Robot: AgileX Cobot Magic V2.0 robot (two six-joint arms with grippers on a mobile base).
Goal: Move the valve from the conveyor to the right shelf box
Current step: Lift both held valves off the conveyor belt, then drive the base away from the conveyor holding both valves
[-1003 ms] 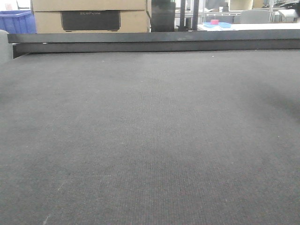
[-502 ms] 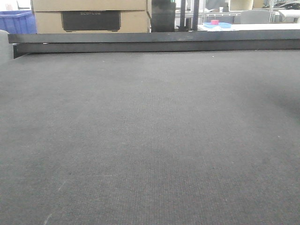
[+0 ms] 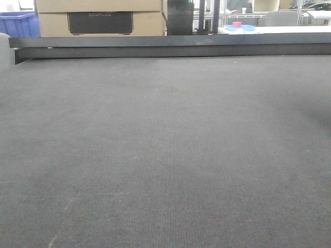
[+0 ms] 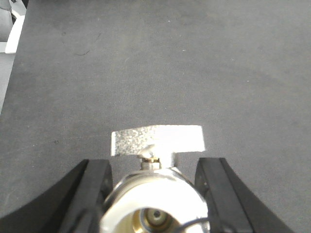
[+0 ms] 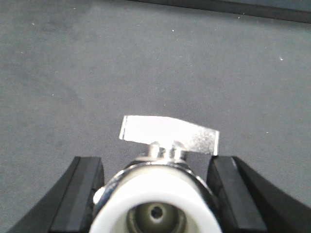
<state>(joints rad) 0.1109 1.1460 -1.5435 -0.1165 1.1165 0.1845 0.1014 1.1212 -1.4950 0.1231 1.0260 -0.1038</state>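
Left wrist-mounted view is showing you a small stubby grey metal valve [image 4: 155, 194], flat side lever up, sitting between the black fingers of the left gripper [image 4: 155, 167], which are pressing on its body. The right gripper [image 5: 156, 162] is pinching a white-capped valve [image 5: 155, 199] likewise. Both are sitting over the wide dark grey woven conveyor [image 3: 165, 155] with its black metal rail [image 3: 165, 46]. You are seemingly looking at the pickup done. Carrying and releasing are remaining, and no right shelf box is showing.

Left gripper [image 4: 153, 162]: fingers [image 4: 92, 191] closed on valve [image 4: 155, 194]. Right gripper [image 5: 155, 160]: fingers [image 5: 80, 194] closed on second valve [image 5: 155, 191]. Both wrists tilted downward.
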